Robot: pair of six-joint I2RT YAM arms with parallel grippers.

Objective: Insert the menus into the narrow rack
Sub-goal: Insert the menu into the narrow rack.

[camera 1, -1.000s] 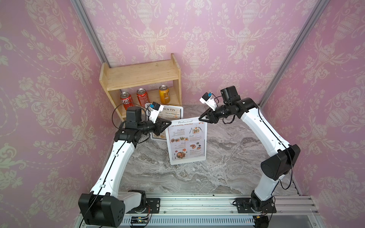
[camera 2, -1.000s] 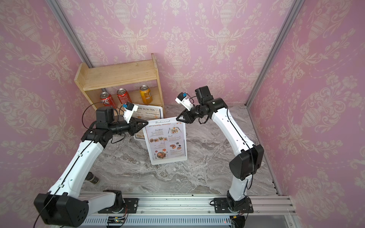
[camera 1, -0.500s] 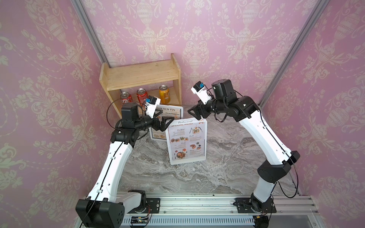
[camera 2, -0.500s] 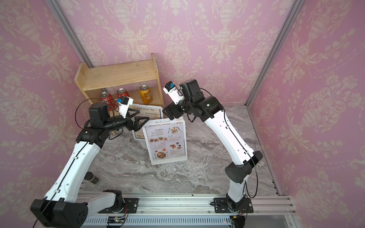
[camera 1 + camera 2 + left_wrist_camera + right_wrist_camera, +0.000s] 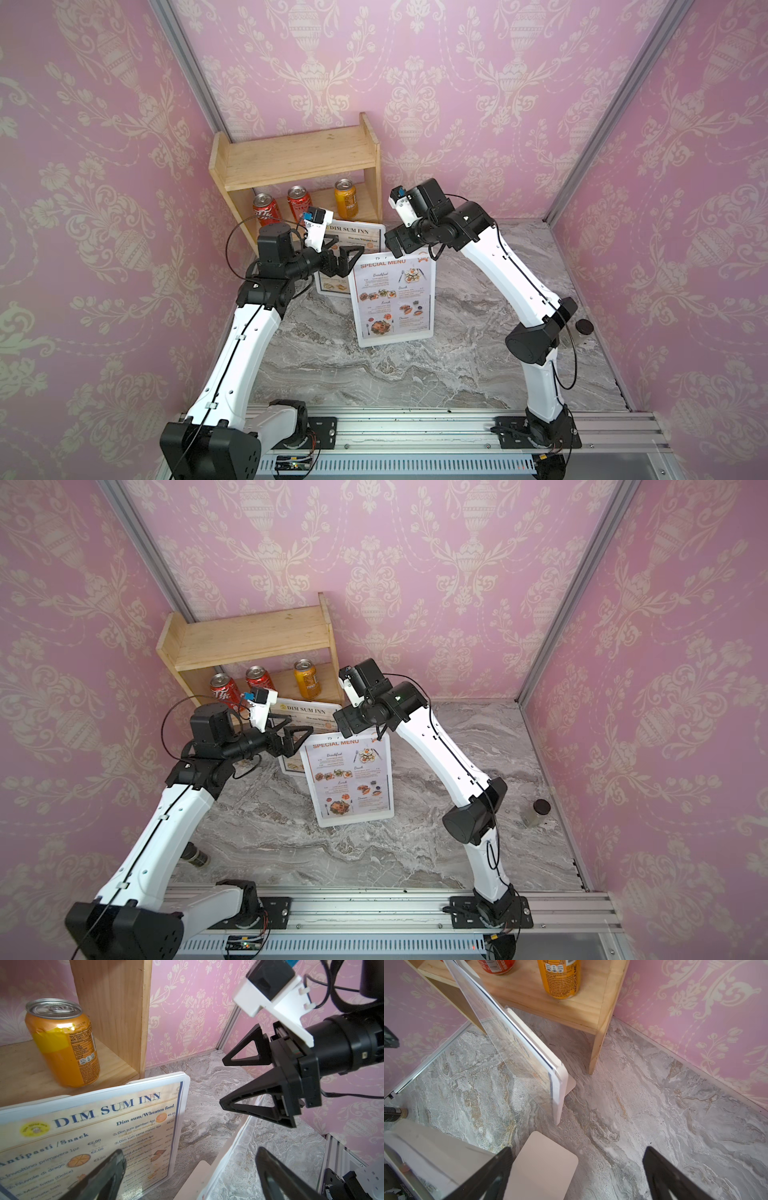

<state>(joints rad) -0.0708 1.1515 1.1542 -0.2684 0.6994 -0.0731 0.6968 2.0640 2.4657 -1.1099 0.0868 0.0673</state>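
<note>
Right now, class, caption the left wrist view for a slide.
Open right end effector hovers beside the standing DIM SUM INN menu, orange can on wooden shelf behind.

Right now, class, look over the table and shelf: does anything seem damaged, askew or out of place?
The orange can on the wooden shelf looks dented near its top. The Dim Sum menu and Special Menu stand on their bases; nothing is spilled.
</note>
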